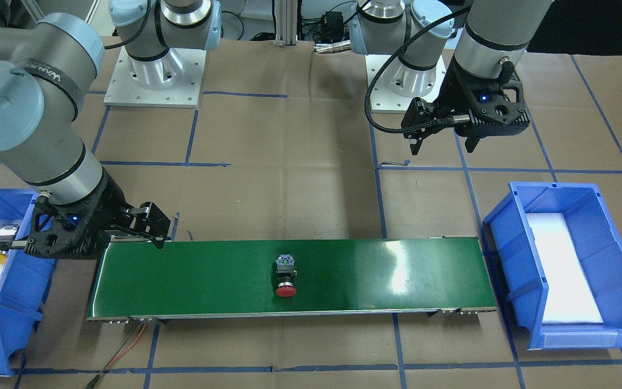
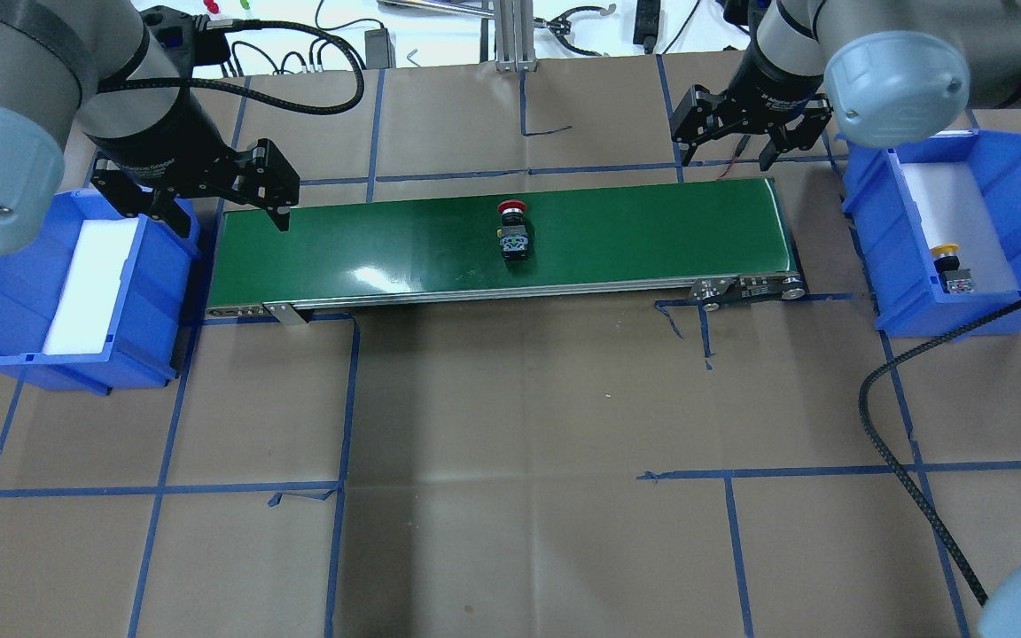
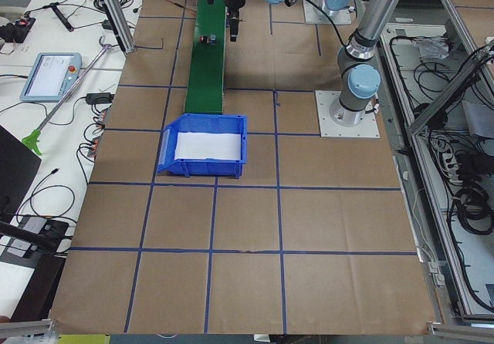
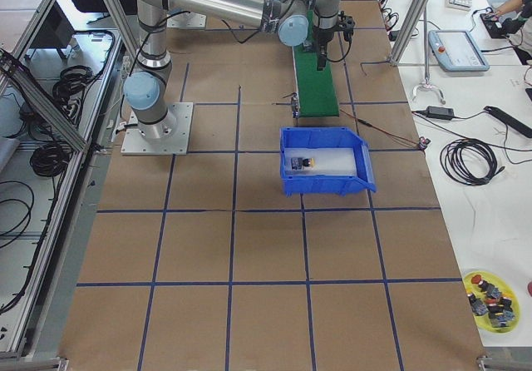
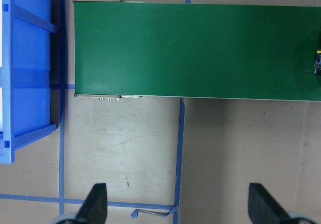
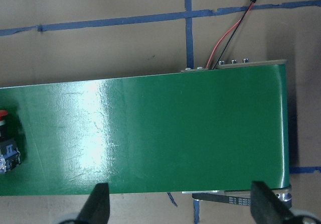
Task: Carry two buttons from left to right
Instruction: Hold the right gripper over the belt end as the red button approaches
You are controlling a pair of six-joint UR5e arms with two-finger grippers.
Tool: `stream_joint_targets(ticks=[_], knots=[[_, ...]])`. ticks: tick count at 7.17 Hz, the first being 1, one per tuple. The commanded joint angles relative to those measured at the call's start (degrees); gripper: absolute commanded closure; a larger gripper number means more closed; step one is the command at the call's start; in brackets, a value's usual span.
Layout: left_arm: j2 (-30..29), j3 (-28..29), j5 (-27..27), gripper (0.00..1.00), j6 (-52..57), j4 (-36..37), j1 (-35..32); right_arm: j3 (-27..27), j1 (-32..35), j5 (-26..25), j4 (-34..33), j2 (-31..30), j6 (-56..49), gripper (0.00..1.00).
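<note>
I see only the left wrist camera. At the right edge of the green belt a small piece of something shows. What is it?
Observer: It is the red button. It lies near the middle of the green belt.
Operator: And the yellow one, where is it?
Observer: The yellow button lies on the white pad inside the blue bin on the robot's right side.
Operator: Is the other arm holding anything?
Observer: No. The right gripper hangs near the belt's right end, its jaws open and empty.
</note>
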Motion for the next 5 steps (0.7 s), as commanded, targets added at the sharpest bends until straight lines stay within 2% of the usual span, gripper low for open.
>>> stream_joint_targets(ticks=[1, 5], knots=[[0.00, -0.09, 0.00, 0.00, 0.00, 0.00, 0.03, -0.29, 0.00, -3.81, -0.72, 0.01, 0.51, 0.00], [0.00, -0.09, -0.09, 0.00, 0.00, 0.00, -0.06, -0.38, 0.09, -3.65, -0.73, -0.52, 0.51, 0.00]])
